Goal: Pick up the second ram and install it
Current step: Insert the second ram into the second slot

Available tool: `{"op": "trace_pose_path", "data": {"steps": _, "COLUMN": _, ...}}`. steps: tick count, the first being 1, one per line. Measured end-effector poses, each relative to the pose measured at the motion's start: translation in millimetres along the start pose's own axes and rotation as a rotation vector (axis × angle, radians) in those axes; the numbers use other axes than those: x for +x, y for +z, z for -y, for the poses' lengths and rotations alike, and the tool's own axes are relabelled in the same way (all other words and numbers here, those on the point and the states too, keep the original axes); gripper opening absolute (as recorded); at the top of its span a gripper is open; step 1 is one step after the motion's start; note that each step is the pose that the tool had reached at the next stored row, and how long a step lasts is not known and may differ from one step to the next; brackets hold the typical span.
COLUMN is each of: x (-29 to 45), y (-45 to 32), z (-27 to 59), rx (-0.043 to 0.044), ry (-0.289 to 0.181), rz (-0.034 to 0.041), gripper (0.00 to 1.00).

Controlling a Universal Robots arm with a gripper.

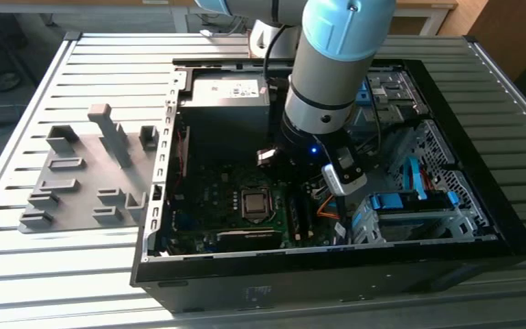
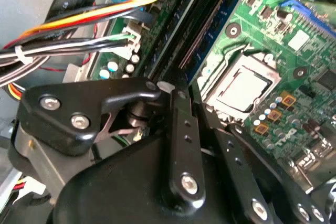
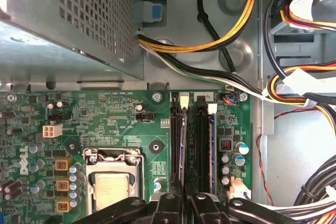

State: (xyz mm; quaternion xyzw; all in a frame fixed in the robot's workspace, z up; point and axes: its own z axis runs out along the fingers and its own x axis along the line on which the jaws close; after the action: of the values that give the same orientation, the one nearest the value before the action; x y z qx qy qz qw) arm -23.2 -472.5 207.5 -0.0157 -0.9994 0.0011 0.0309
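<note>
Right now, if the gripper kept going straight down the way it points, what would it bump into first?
Probably the memory slots on the green motherboard. In the first wrist view the gripper sits right over them, beside the processor socket. Depth is hard to judge, so it may already be touching.

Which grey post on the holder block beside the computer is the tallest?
The narrow middle post on the holder block. The wide post and the small post on either side of it are lower.

One computer case, one grey holder block.
</note>
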Motion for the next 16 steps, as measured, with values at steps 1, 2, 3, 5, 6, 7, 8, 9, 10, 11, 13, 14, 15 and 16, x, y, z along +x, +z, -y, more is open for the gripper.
{"op": "trace_pose_path", "data": {"steps": 1, "x": -0.3, "y": -0.1, "z": 0.0, "rx": 0.0002, "ry": 0.0, "rz": -0.0012, "gripper": 0.14}}
{"op": "trace_pose_path", "data": {"steps": 2, "x": -0.6, "y": -0.1, "z": 0.1, "rx": 0.0006, "ry": 0.0, "rz": -0.0018, "gripper": 0.14}}
{"op": "trace_pose_path", "data": {"steps": 3, "x": -0.9, "y": 0.0, "z": 0.1, "rx": 0.0008, "ry": 0.0, "rz": -0.0022, "gripper": 0.14}}
{"op": "trace_pose_path", "data": {"steps": 5, "x": -1.2, "y": 0.8, "z": 0.1, "rx": 0.0009, "ry": 0.0, "rz": -0.0025, "gripper": 0.14}}
{"op": "trace_pose_path", "data": {"steps": 6, "x": -1.3, "y": 1.5, "z": 0.0, "rx": 0.0007, "ry": 0.0, "rz": -0.0025, "gripper": 0.14}}
{"op": "trace_pose_path", "data": {"steps": 7, "x": -1.4, "y": 2.3, "z": 0.0, "rx": 0.0006, "ry": 0.0, "rz": -0.0024, "gripper": 0.14}}
{"op": "trace_pose_path", "data": {"steps": 8, "x": -1.5, "y": 3.1, "z": 0.0, "rx": 0.0007, "ry": 0.0, "rz": -0.0025, "gripper": 0.14}}
{"op": "trace_pose_path", "data": {"steps": 9, "x": -1.5, "y": 3.8, "z": 0.0, "rx": 0.0008, "ry": 0.0, "rz": -0.0025, "gripper": 0.14}}
{"op": "trace_pose_path", "data": {"steps": 10, "x": -1.6, "y": 4.4, "z": 0.0, "rx": 0.0009, "ry": 0.0, "rz": -0.0025, "gripper": 0.14}}
{"op": "trace_pose_path", "data": {"steps": 11, "x": -1.6, "y": 4.8, "z": 0.0, "rx": 0.0006, "ry": 0.0, "rz": -0.0025, "gripper": 0.14}}
{"op": "trace_pose_path", "data": {"steps": 13, "x": -1.6, "y": 4.9, "z": 0.0, "rx": 0.0008, "ry": 0.0, "rz": -0.0025, "gripper": 0.14}}
{"op": "trace_pose_path", "data": {"steps": 14, "x": -1.6, "y": 4.9, "z": 0.0, "rx": 0.0007, "ry": 0.0, "rz": -0.0025, "gripper": 0.14}}
{"op": "trace_pose_path", "data": {"steps": 15, "x": -1.6, "y": 5.0, "z": 0.0, "rx": 0.0007, "ry": 0.0, "rz": -0.0025, "gripper": 0.14}}
{"op": "trace_pose_path", "data": {"steps": 16, "x": -1.6, "y": 5.1, "z": 0.0, "rx": 0.0007, "ry": 0.0, "rz": -0.0025, "gripper": 0.14}}
